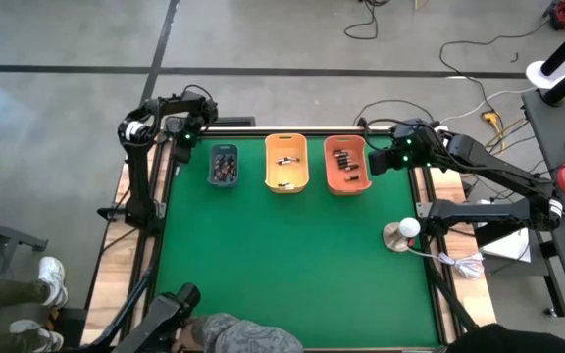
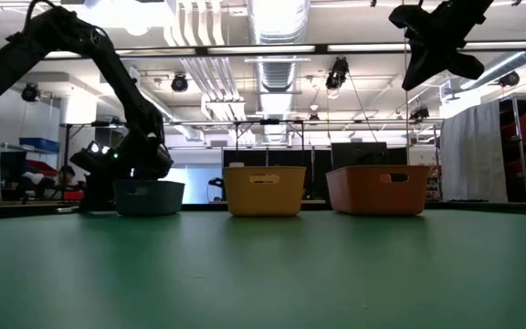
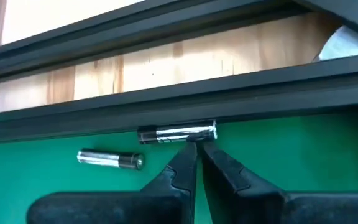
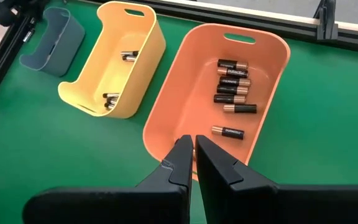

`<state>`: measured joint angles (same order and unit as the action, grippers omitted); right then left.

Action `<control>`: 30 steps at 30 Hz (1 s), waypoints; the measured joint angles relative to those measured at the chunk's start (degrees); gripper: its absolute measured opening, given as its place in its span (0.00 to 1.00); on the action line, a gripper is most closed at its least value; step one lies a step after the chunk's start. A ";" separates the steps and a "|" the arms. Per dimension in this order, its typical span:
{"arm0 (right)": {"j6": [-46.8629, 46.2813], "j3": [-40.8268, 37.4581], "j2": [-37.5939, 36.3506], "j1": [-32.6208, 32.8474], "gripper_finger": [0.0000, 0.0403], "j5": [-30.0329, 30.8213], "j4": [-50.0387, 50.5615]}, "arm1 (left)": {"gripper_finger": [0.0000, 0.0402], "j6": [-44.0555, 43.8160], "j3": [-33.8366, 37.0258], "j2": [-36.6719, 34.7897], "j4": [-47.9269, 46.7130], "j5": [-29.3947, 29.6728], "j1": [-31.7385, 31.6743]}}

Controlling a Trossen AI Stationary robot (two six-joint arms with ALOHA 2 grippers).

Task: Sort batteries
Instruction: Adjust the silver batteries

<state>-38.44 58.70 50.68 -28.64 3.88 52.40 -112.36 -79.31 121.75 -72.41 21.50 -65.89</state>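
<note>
My left gripper [image 3: 197, 148] is shut and low at the table's far left corner [image 1: 186, 137], beside the grey-blue bin [image 1: 224, 165]. Its tips stand at a silvery, black-ended battery [image 3: 178, 134] that lies along the black frame rail. A second battery [image 3: 110, 159] lies flat on the green mat nearby. My right gripper [image 4: 192, 142] is shut and hovers high over the near rim of the orange bin [image 4: 166, 112], touching nothing. Several dark batteries [image 4: 232, 81] lie in the orange bin. The yellow bin [image 1: 286, 178] holds a few batteries [image 4: 110, 98]. My left gripper's shut fingertips [image 3: 188, 152] point at the right-hand half of the silvery battery [image 3: 194, 132], coming across its length from the mat side. The battery lies flat on the mat against the rail. I cannot tell whether the tips touch it.
The three bins stand in a row along the far edge. The black frame rail [image 3: 166, 102] runs just behind the two loose batteries. A round base with a white ball [image 1: 400, 233] sits at the right edge. A person [image 1: 238, 338] is at the near edge.
</note>
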 joint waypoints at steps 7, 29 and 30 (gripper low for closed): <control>2.49 0.00 -0.02 -0.01 0.03 0.30 0.11 | 0.02 1.92 0.18 -3.00 0.33 -0.06 0.74; 0.90 0.00 0.00 -0.10 0.03 -0.93 0.10 | 0.02 -3.42 2.38 -3.22 0.62 1.15 -0.82; 0.90 0.00 0.00 -0.11 0.03 -0.97 0.15 | 0.02 -3.01 2.21 -2.97 0.57 0.47 -1.02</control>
<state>-37.54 58.70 50.68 -28.75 2.91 52.56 -115.37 -77.10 118.78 -71.84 21.97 -66.91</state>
